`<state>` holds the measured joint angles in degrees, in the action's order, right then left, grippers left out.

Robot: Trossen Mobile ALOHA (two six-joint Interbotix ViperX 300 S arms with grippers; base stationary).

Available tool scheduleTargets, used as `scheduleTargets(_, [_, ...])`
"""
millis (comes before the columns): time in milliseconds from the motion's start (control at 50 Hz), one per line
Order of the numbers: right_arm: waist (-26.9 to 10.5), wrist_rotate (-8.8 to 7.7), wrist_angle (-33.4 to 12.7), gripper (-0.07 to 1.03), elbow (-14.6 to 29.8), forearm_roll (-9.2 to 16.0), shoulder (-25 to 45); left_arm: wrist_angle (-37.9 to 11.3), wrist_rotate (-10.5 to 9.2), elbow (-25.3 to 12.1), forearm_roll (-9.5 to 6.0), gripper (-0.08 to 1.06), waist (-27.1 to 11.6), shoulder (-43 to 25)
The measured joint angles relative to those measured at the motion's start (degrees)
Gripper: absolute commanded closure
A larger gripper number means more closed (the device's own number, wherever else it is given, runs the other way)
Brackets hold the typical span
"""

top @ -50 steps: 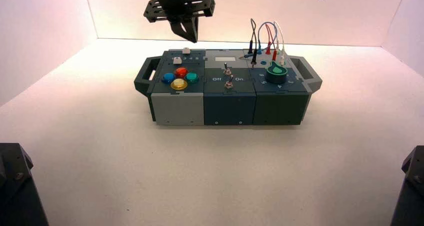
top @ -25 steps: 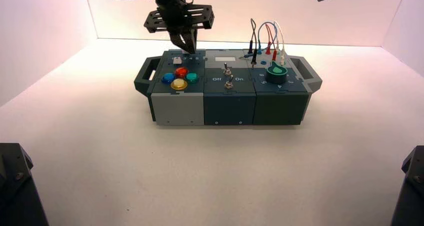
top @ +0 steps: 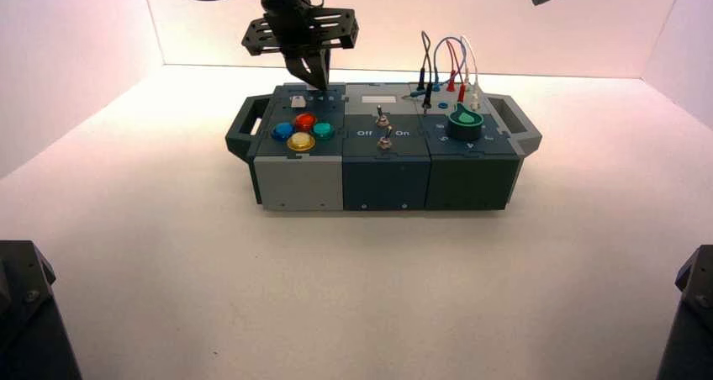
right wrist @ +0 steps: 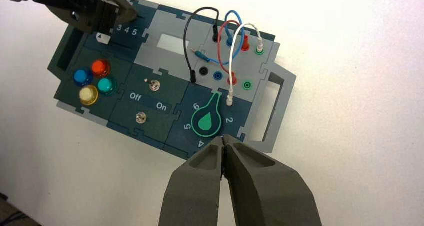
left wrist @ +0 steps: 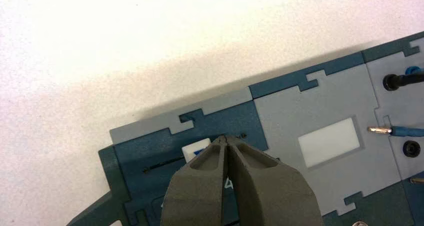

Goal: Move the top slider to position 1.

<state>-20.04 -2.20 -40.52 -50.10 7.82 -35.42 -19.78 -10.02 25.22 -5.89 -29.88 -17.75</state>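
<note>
1. We find the left claw at work over the far left panel of the box, its two fingers together, clamped on nothing. Closed like this, it seems meant as a blunt pusher.
2. The top slider is a white cap on the far dark track, partway along, between the track's two ends.
3. The fingertips are just beside the cap, on its right side. We cannot tell whether they touch it. In our judgement this side is chosen because position 1 is the track's left end.
4. We judge the approach all but finished and the slide itself outstanding; it calls for a low, level push left along the track.
5. We note two risks: tips riding over the cap, or straying near onto the other white slider cap.
6. The right claw, fingers together, is parked off the box's far right, presumably to leave the working side free.
</note>
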Motion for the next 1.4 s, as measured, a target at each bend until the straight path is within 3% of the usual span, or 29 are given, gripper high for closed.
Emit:
scheduleTargets(1080, [0.0,0.09,-0.3,0.98,0.0,0.0,1.1,-0.1,0.0,3.9,0.09,1.01,3.8,3.4])
scheduleTargets(1400, [0.0,0.0,-2.3,0.98,0.9,-0.1,1.2,-5.6,0.18,3.4,0.26,1.01,4.7,7.3])
